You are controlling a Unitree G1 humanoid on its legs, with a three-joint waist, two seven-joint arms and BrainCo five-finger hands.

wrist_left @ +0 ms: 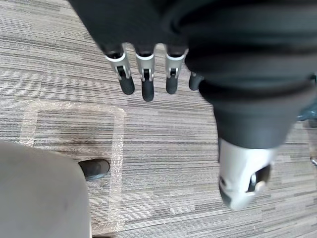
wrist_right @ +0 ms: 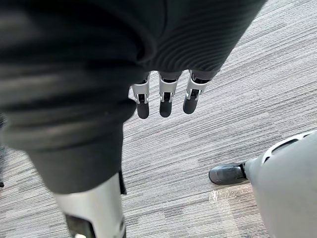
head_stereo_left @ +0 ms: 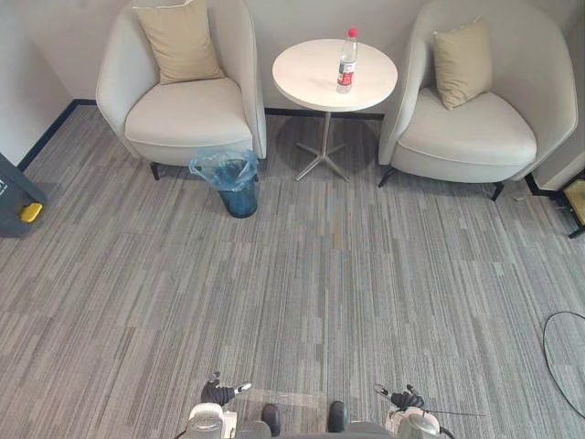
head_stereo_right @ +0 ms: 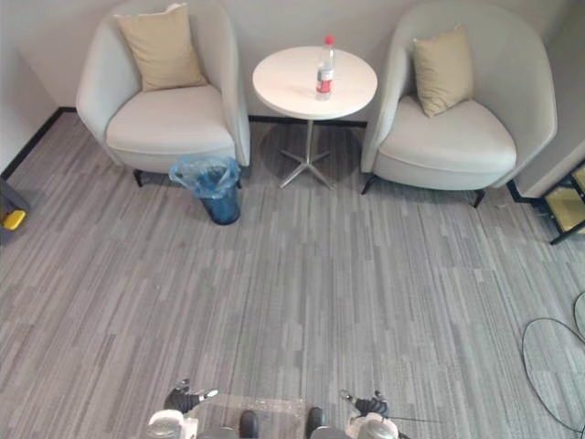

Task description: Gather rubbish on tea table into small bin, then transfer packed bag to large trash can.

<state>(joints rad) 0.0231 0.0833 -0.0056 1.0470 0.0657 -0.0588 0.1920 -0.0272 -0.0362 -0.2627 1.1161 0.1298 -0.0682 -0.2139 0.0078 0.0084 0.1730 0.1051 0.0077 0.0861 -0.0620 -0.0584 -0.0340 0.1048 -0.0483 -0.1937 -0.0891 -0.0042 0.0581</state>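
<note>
A clear plastic bottle (head_stereo_left: 346, 62) with a red cap and red label stands upright on the round white tea table (head_stereo_left: 311, 78) at the far side of the room. A small dark bin (head_stereo_left: 234, 181) lined with a blue bag sits on the carpet by the left armchair. My left hand (head_stereo_left: 222, 393) hangs low at the near edge, far from the table, with fingers (wrist_left: 144, 79) straight and holding nothing. My right hand (head_stereo_left: 403, 399) hangs likewise, its fingers (wrist_right: 165, 99) relaxed above bare carpet.
Two beige armchairs (head_stereo_left: 187, 114) (head_stereo_left: 475, 133) with tan cushions flank the table. A dark grey large can (head_stereo_left: 14, 197) with a yellow part stands at the left edge. Wide grey carpet lies between me and the table. A taped square marks the floor (wrist_left: 74, 134).
</note>
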